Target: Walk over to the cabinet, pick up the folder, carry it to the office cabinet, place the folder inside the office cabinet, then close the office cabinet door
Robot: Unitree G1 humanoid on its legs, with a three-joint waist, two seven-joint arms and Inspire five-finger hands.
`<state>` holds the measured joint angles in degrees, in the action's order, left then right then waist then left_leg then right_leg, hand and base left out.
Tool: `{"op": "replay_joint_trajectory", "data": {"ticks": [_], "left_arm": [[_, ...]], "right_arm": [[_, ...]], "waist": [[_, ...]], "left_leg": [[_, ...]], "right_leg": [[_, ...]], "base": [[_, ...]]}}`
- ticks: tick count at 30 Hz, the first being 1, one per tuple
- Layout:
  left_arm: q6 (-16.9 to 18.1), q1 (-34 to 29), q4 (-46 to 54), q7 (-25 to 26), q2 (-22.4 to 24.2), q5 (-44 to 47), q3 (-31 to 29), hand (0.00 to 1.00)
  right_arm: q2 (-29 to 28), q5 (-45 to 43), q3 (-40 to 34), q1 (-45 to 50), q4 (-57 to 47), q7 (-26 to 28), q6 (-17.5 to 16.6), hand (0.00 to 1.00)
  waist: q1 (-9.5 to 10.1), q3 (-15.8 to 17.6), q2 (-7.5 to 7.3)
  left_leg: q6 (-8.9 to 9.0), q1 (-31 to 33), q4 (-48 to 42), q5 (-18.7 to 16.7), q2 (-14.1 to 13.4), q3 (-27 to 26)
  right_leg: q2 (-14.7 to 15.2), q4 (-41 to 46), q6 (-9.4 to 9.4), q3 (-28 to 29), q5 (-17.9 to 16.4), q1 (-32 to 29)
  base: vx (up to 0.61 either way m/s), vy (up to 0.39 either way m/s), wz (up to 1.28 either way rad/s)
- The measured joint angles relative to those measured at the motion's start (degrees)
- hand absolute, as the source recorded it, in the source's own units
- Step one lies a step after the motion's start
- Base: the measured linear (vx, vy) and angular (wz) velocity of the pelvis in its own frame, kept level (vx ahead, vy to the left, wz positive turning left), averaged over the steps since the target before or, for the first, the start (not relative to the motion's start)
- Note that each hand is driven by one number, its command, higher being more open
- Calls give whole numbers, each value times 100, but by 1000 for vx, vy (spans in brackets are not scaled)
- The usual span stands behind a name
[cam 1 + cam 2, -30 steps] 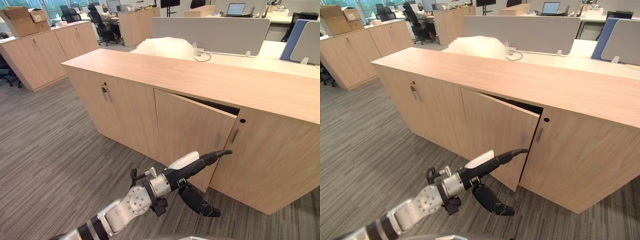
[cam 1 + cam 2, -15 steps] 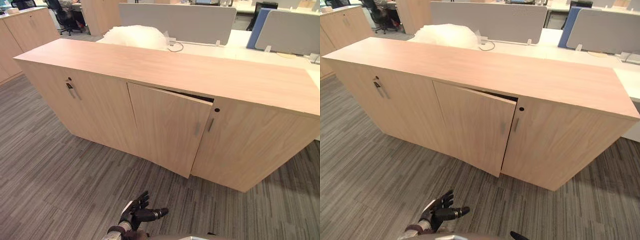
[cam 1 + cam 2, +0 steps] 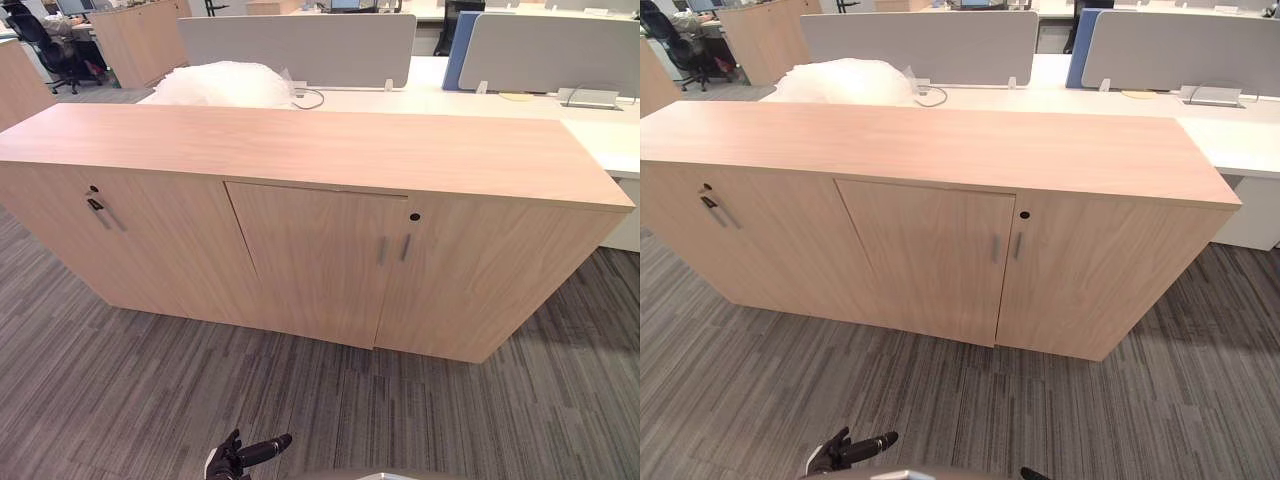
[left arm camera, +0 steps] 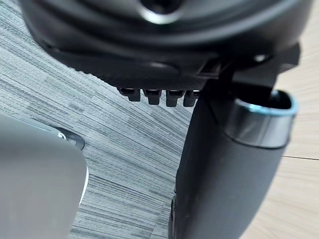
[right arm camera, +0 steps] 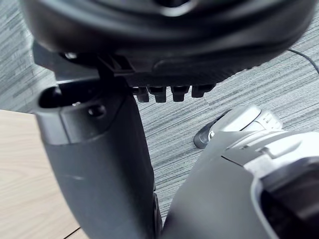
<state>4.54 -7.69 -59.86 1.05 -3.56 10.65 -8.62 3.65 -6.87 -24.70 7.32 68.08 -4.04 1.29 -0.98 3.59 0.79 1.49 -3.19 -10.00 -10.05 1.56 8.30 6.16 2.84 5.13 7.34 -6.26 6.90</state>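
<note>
Left hand (image 3: pixel 240 456): low at the near edge of the scene, above the grey carpet (image 3: pixel 120 380), well apart from the office cabinet (image 3: pixel 320 150). Its fingers (image 4: pixel 154 94) are loosely spread, one stretched out to the right, and it holds nothing.

Right hand (image 5: pixel 99 164): over the carpet, fingers relaxed, nothing in its grasp.

Office cabinet: stands across the far side of the carpet. The middle door (image 3: pixel 310 260) sits flush with the right door (image 3: pixel 480 270), and their two handles (image 3: pixel 382 250) lie side by side at the seam. A key (image 3: pixel 95 204) hangs in the left door.

Folder: the closed doors hide the interior, so its position cannot be told.

Beyond the cabinet, a white plastic bundle (image 3: pixel 225 84) lies on a desk.
</note>
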Motion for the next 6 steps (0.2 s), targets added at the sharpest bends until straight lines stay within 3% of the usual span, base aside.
{"op": "replay_joint_trajectory", "data": {"ticks": [6], "left_arm": [[3, 80, -23, -110, 164, 10, -134, 100]], "right_arm": [[104, 24, 530, -100, -124, -3, 8, 100]], "waist": [[30, 14, 24]], "left_leg": [[-51, -152, 231, 52, -160, -628]], "right_leg": [[-111, 361, 22, 383, 9, -407]], "base": [[54, 16, -53]]}}
